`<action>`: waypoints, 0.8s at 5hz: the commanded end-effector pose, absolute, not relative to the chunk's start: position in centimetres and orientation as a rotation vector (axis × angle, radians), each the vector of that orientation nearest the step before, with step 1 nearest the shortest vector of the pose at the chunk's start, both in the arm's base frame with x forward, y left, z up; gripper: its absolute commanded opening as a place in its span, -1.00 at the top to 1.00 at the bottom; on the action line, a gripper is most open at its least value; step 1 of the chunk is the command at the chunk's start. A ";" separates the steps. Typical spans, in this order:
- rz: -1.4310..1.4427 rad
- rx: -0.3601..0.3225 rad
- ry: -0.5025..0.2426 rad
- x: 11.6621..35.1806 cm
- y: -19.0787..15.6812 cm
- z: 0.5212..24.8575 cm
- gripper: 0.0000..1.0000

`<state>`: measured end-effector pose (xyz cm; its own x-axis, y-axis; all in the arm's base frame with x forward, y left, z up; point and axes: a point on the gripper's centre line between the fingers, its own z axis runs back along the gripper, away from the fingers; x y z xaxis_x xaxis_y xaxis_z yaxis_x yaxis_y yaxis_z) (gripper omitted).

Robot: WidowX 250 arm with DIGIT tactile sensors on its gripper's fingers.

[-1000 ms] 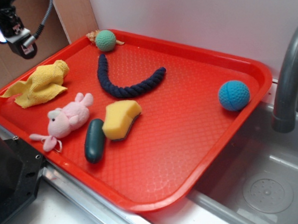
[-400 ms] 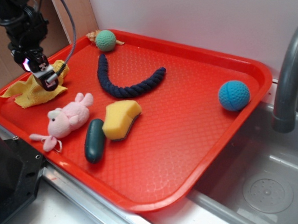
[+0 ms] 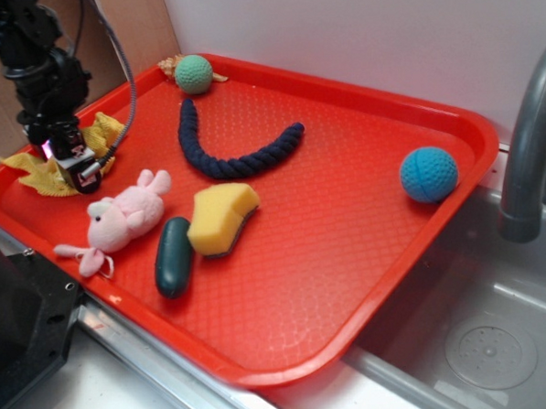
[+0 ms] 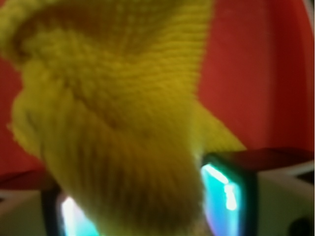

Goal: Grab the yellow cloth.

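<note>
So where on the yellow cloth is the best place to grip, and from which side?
From straight above, on the bunched middle ridge of the yellow cloth. It stands up off the red tray, giving the fingers something to pinch; the thin corners lie flat. The gripper is already there.

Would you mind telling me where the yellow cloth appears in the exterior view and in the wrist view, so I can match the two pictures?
Exterior: the yellow cloth lies at the far left of the red tray, partly hidden behind the gripper, up-left of the pink plush toy.
Wrist: the cloth fills most of the picture, bunched between the two glowing fingers.
Shared landmark: the red tray, behind the cloth in both views.
</note>
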<state>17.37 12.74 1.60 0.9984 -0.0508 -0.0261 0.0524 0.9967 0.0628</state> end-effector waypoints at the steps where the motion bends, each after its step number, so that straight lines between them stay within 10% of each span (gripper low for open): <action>1: -0.051 0.070 -0.083 17.3 11.6 3.7 1.00; 4: -0.022 0.122 -0.224 19.2 6.5 17.7 1.00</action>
